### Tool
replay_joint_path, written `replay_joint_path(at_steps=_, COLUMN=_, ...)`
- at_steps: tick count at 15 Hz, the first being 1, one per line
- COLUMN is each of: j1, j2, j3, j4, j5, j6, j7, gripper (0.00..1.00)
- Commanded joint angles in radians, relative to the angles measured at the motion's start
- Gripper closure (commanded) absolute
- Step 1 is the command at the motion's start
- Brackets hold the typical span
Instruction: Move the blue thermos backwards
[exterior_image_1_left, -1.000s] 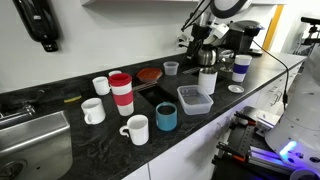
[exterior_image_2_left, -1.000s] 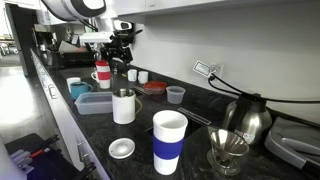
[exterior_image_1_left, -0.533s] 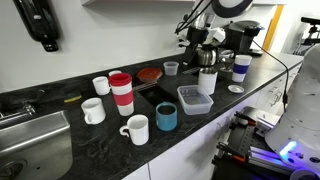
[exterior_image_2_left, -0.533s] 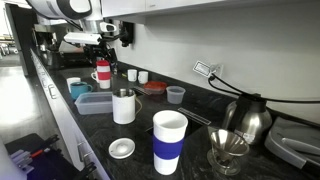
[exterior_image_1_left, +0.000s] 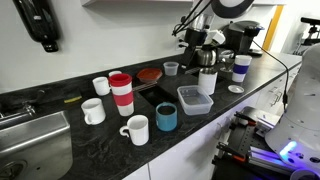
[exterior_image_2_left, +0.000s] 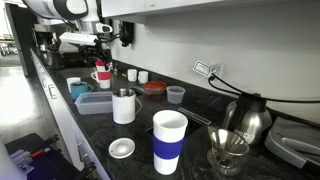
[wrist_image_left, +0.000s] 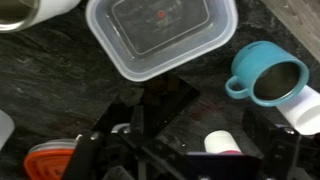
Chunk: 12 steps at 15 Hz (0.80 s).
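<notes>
My gripper hangs high above the counter and it holds nothing. In the wrist view the two sides of it show as dark shapes at the bottom edge, well apart from each other. So I judge that it is wide open, although this part of the picture is dim and blurred.

The blue thermos stands upright on the counter, far below me and off to one side, not under me. In the wrist view the blue thermos is ahead of my gripper and toward the right side, and I look down into its open top. A clear plastic container lies ahead of me, more directly in front, and it is near the thermos but apart from it. In an exterior view a white mug stands just beside the thermos, on the side away from the container.

In my judgement the task is only at its beginning. The thermos is near the front edge of the counter, among the other cups, and I do not touch it. No part of the move is done yet.

All of the work is left. I have to bring the gripper over the thermos, go down, close on its wall and carry or slide it toward the back of the counter. Then I have to let it go upright. The mug is close, so I think the approach needs some care on that side.
</notes>
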<state>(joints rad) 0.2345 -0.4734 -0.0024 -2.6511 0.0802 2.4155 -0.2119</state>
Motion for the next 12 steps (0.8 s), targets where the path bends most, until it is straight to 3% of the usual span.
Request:
replay_joint_path(at_steps=1, j1=0.079, j2=0.053, j3=0.038, j4=0.014, j5=0.085, j6=0.006, j7=-0.040, gripper=0.00)
replay_joint_path(at_steps=5, j1=0.123, j2=0.164, j3=0.108, j4=0.045, j5=0.070, j6=0.034, j7=-0.047, gripper=0.00)
replay_joint_path(at_steps=6, j1=0.114, j2=0.106, j3=0.111, j4=0.013, j5=0.082, j6=0.015, j7=-0.014, gripper=0.00)
replay_joint_path(at_steps=12, j1=0.113, j2=0.119, j3=0.123, j4=0.022, j5=0.084, j6=0.018, j7=-0.007, gripper=0.00)
